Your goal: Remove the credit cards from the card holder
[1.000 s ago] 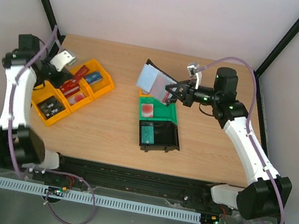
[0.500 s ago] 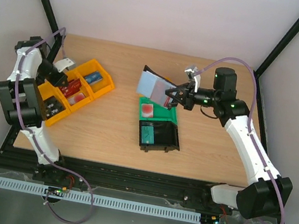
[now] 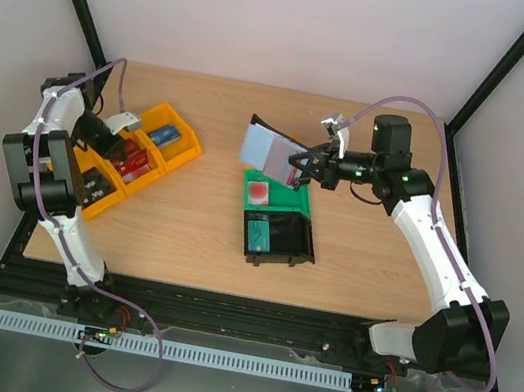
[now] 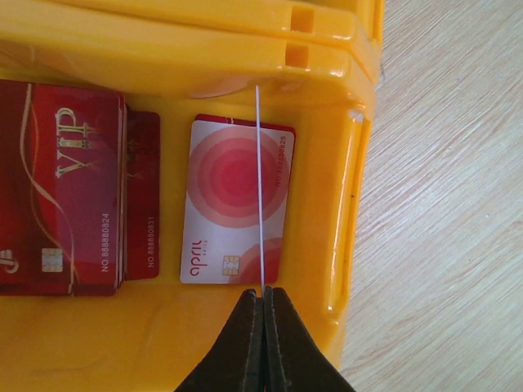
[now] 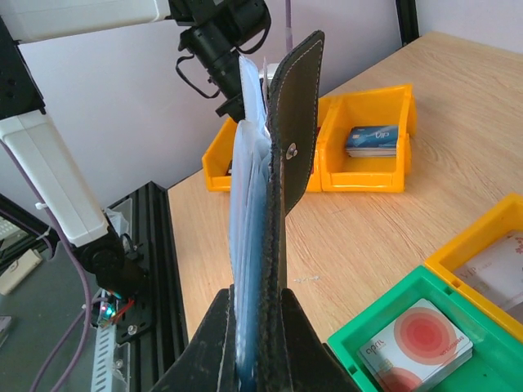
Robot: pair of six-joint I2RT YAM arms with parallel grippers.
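Yellow bin [image 4: 245, 49] holds red credit cards [image 4: 61, 204] | my left gripper [image 4: 263, 292] pinches one thin card [image 4: 259, 180] (edge-on) over it | right gripper [image 5: 260, 314] clamps card holder [image 5: 294, 122]; remainder unclear.

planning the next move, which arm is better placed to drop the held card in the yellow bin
Left. The left gripper is shut on a thin card, edge-on, over the yellow bin holding red cards. The right gripper is clamping the card holder upright.
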